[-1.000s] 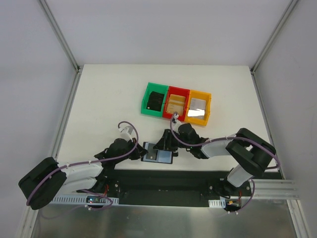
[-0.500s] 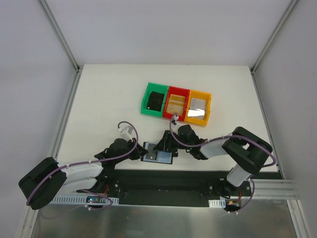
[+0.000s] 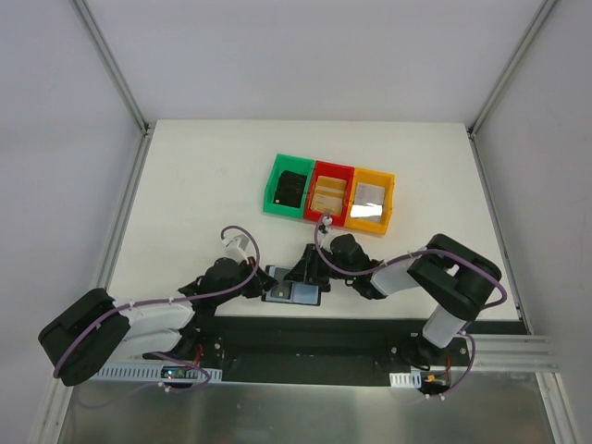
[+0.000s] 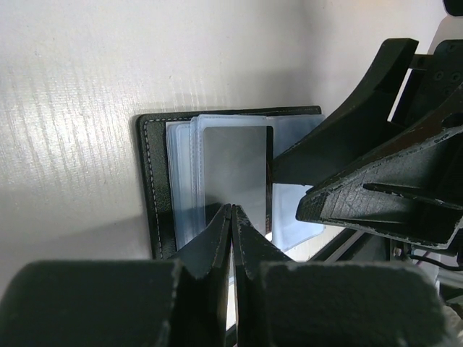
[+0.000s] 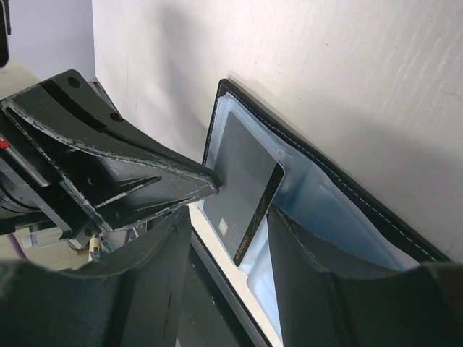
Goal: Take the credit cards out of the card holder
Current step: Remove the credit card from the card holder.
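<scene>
The left gripper [image 4: 231, 211] is low over the table [image 3: 199, 185]. Its two fingers are pressed tight together with nothing between them, tips down on the open card holder [image 4: 153, 181]. The holder lies flat at the table's near edge, right between the two grippers. It has a black rim with pale stitching, and clear sleeves [image 4: 181, 166] are fanned inside.

On top sits a dark grey card [image 4: 235, 163], its near end hidden behind those left fingertips (from above, both grippers cover most of the holder).

Over to the right gripper [image 5: 231, 217]: the jaws are spread and straddle the card's end, which shows a black edge above the blue-grey lining. I cannot tell whether the pads actually touch it. There is a small mark on the card's face, too tiny to read.

Further back, well apart from all this, there is a green bin [image 3: 273, 185] with something black in it. Next come a red bin [image 3: 330, 167] holding a tan thing and a yellow bin [image 3: 375, 176] washed out by glare.
</scene>
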Robot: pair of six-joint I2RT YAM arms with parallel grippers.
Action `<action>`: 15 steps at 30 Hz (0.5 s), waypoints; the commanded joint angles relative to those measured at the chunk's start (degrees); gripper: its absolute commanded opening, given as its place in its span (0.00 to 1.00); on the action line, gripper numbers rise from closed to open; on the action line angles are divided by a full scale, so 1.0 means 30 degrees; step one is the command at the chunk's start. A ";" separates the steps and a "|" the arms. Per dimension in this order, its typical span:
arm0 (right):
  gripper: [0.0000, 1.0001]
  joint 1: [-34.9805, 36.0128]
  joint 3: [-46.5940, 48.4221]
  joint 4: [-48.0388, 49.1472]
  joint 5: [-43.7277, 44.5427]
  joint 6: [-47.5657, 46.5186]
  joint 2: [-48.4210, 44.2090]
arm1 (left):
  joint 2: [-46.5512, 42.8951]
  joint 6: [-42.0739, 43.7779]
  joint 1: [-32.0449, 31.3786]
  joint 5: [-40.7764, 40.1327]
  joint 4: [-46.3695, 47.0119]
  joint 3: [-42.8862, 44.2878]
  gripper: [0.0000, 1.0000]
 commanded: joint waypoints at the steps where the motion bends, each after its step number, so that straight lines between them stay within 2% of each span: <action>1: 0.48 0.0211 -0.0014 0.1595 -0.0521 0.0422 0.0291 | 0.0601 -0.0096 0.0180 0.0316 0.0131 -0.0663 0.00; 4: 0.43 0.0182 -0.0014 0.1595 -0.0463 0.0393 0.0320 | 0.0719 -0.0096 0.0151 0.0374 0.0306 -0.0663 0.00; 10: 0.27 0.0211 0.0073 0.1478 -0.0404 0.0481 0.0700 | 0.0485 -0.0037 0.0180 0.0345 0.0307 -0.0722 0.00; 15: 0.21 0.0182 0.0220 0.1420 -0.0404 0.0540 0.0964 | 0.0367 -0.0008 0.0180 0.0374 0.0277 -0.0751 0.00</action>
